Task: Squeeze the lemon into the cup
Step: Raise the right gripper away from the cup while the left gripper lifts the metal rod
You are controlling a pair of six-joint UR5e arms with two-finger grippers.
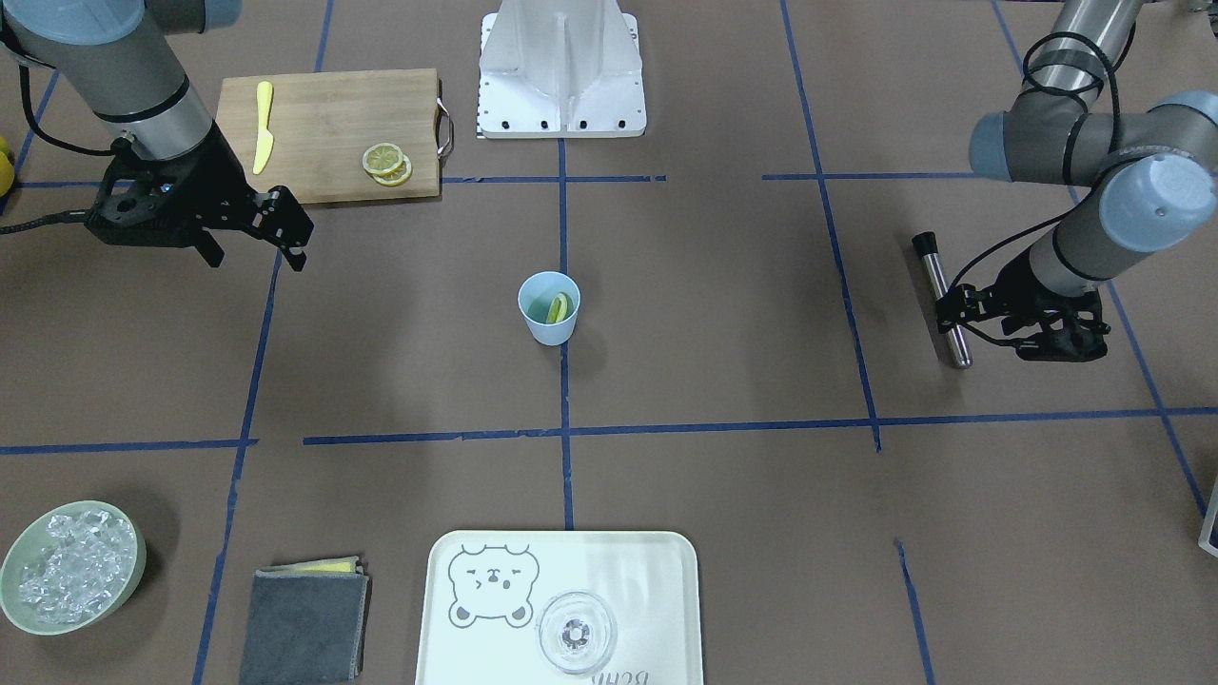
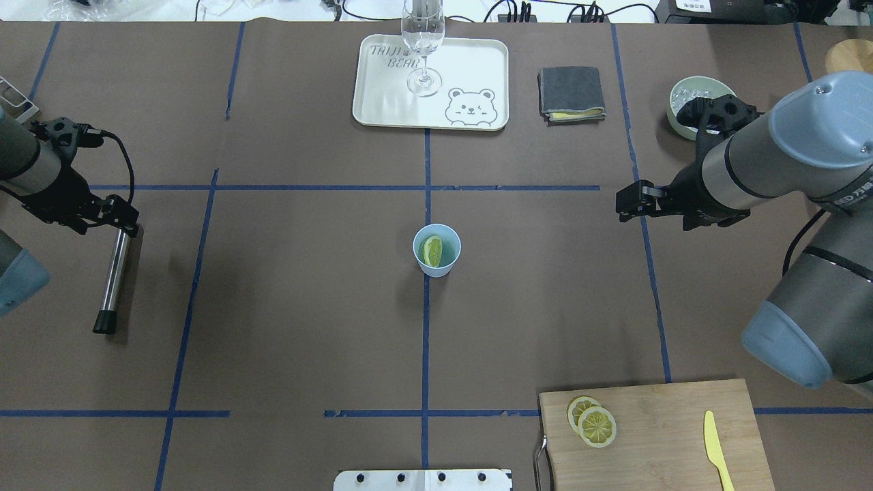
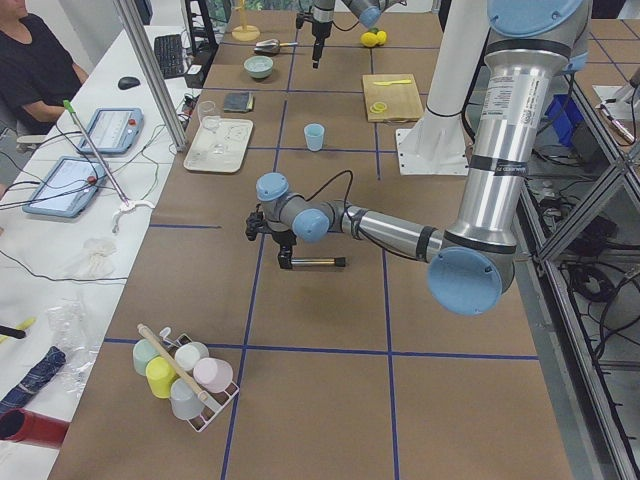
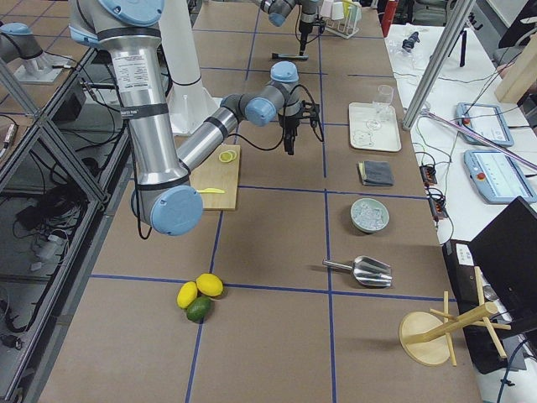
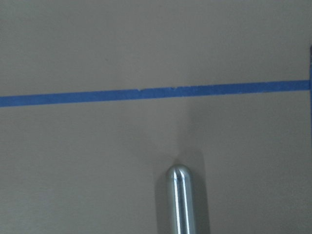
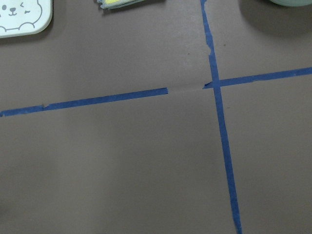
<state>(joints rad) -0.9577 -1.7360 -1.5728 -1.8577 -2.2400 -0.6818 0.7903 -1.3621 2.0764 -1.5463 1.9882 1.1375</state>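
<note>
Since the lemon (image 1: 559, 306) already stands on edge inside the cup (image 1: 544, 328), leaning on its wall, you can take the drop as done. The squeeze is doubtful, because nothing is pressing the slice.

In the front-facing view your right gripper (image 1: 257, 259) hangs with its fingers spread and empty. The cup lies well off from it, toward the table's middle. The cutting board (image 1: 324, 133) is just on the robot's side of it, with two spare slices (image 1: 387, 164) and the yellow knife (image 1: 263, 128), so it is probably placed to fetch another slice. Your left gripper (image 1: 954, 322) sits low at the steel rod (image 1: 937, 281), with a finger on either side of the rounded end. They do not clamp it yet.

From overhead, the cup stands between both grippers and well apart from each. The rod lies flat, its black cap on the robot's side of the left gripper. It is likely staged as a muddler to press the slice.

In the left-end view the near arm reaches low to the rod, with the cup far beyond its gripper. The right-end view shows the near arm's gripper pointing down over bare table, near the board.

The left wrist camera shows only the rod's rounded tip, with blue tape (image 5: 146, 92) beyond it and no fingers in sight. The right wrist camera shows crossing tape and a corner of the tray (image 6: 41, 22), with nothing beneath the spread fingers.
</note>
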